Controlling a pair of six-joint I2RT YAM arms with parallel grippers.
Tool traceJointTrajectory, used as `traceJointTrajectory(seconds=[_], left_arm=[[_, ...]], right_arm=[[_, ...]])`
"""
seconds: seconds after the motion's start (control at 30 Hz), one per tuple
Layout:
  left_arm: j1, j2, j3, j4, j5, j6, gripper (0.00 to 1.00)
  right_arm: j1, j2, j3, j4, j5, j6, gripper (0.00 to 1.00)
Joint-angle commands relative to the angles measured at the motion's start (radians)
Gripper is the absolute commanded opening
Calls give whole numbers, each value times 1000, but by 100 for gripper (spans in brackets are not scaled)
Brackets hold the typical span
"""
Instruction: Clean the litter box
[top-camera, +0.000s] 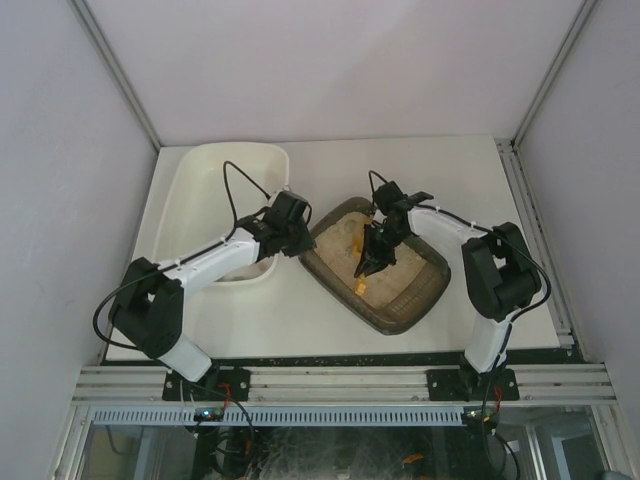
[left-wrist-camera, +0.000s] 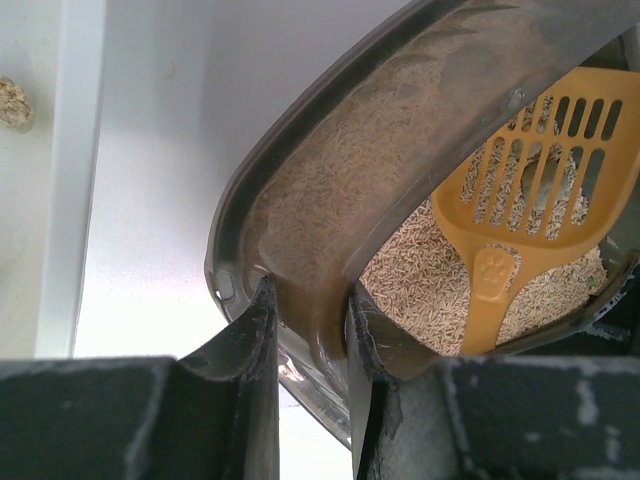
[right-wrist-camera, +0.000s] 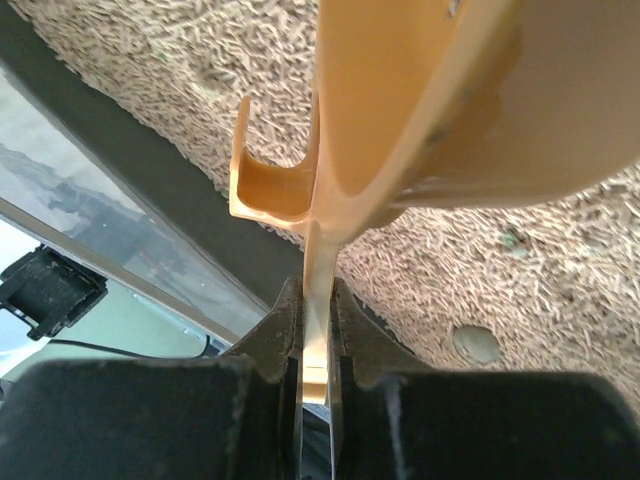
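The dark olive-brown litter box (top-camera: 424, 306) with beige litter lies at the table's middle right. My left gripper (top-camera: 300, 238) is shut on the box's left rim; the left wrist view shows the rim (left-wrist-camera: 330, 200) pinched between its fingers (left-wrist-camera: 262, 330). My right gripper (top-camera: 376, 252) hangs over the litter, shut on the thin handle of a yellow slotted scoop (top-camera: 361, 287). The scoop's head (left-wrist-camera: 540, 190) rests on the litter with nothing in it. The right wrist view looks along the scoop (right-wrist-camera: 450, 100) from my right gripper (right-wrist-camera: 316, 300). A grey-green lump (right-wrist-camera: 477, 343) lies in the litter.
A larger cream-white tub (top-camera: 215, 175) stands at the back left, close beside the litter box, under my left arm. A small clump (left-wrist-camera: 12, 100) lies inside it. White walls enclose the table, and a metal rail runs along its right edge.
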Motion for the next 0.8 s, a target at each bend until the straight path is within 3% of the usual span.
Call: traceJointTrajectory(seconds=[0.0,0.43,0.77], left_arm=[[-17,-58,-28,79,121,-99,0],[-17,-42,-29,91,129,-95,0],[-1,-39,-23,84,113,-81,0]], right_arm=[[0,24,36,156,-36,23,0],[18,28,5,381,-151,69,0],[-13,-169,-179,372,-172,100,0]])
